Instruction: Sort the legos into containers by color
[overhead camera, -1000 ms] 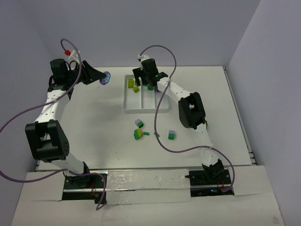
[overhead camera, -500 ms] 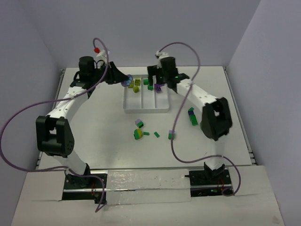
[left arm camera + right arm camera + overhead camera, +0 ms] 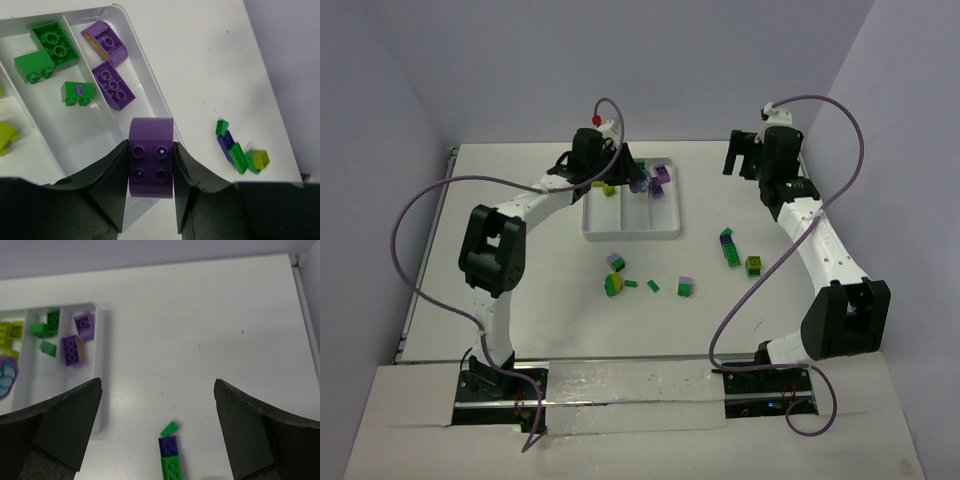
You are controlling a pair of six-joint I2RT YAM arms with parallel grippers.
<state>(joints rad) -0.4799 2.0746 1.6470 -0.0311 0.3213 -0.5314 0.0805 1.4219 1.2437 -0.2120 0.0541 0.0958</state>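
My left gripper is shut on a purple lego with four studs and hangs over the right side of the white tray. Of the tray's containers, the right one holds two purple legos, the middle one green legos, and the left one yellow-green legos. My right gripper stands wide open and empty above the table, right of the tray. A green-and-blue stack lies below it.
Loose legos lie in front of the tray: a lilac-green one, a green-yellow one, two small green pieces, a green-lilac one and a yellow-green one. Walls close off the back and right.
My left arm has swung right from the far left to over the tray, carrying the purple lego. My right arm has drawn back from the tray to the right and opened fully.
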